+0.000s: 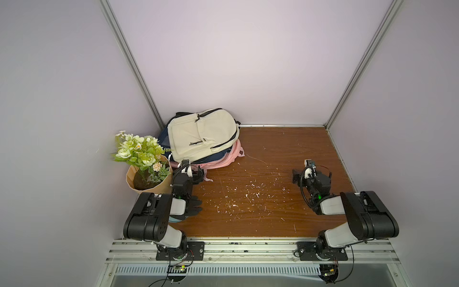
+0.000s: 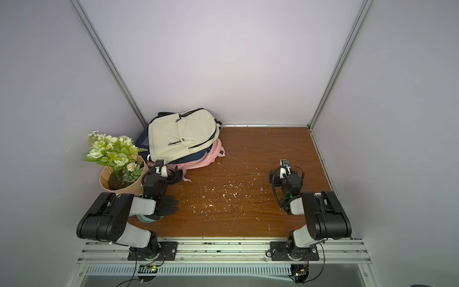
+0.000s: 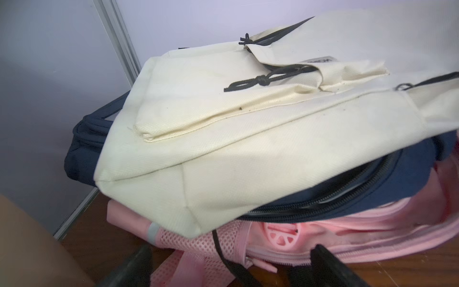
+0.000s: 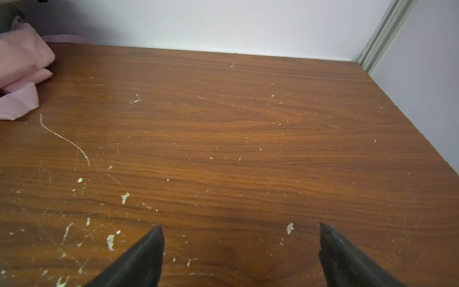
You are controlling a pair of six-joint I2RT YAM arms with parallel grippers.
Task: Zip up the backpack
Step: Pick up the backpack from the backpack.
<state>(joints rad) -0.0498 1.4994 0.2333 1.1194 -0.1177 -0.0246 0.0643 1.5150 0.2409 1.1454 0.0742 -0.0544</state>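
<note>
Far-left corner of the table (image 1: 273, 211): that's where your stack of three bags sits, pushed against both walls. Cream backpack (image 1: 198, 134) lies on top, front face up, with the navy backpack (image 3: 372, 188) under it and the pink backpack (image 1: 223, 161) at the bottom, on the wood.

Zips, from the left wrist view:
- Cream front pocket gapes under its flap, black cord pull (image 3: 258, 80) lying loose on the fabric.
- Cream main zip runs along the side; a ring pull (image 3: 403, 87) shows, but you can't tell how far it's done up.
- Navy zip stands apart, teeth visible on both sides of a dark gap.
- Pink zip line looks done up where visible.

Left gripper (image 3: 232, 249): jaws spread wide, holding nothing. It sits low at the near edge of the stack, level with the pink mesh, a black strap lying between the fingertips. Contact can't be told.

Right gripper (image 4: 240, 226): jaws spread wide too, empty, over bare wood on the right side, well apart from the bags.

Other items: paper-wrapped flower pot (image 1: 149, 184) just left of the left gripper, near the stack. Black glove (image 1: 195, 206) lies on the table, partly under the left arm. White flecks (image 1: 250, 188) are scattered across the middle of the table.
</note>
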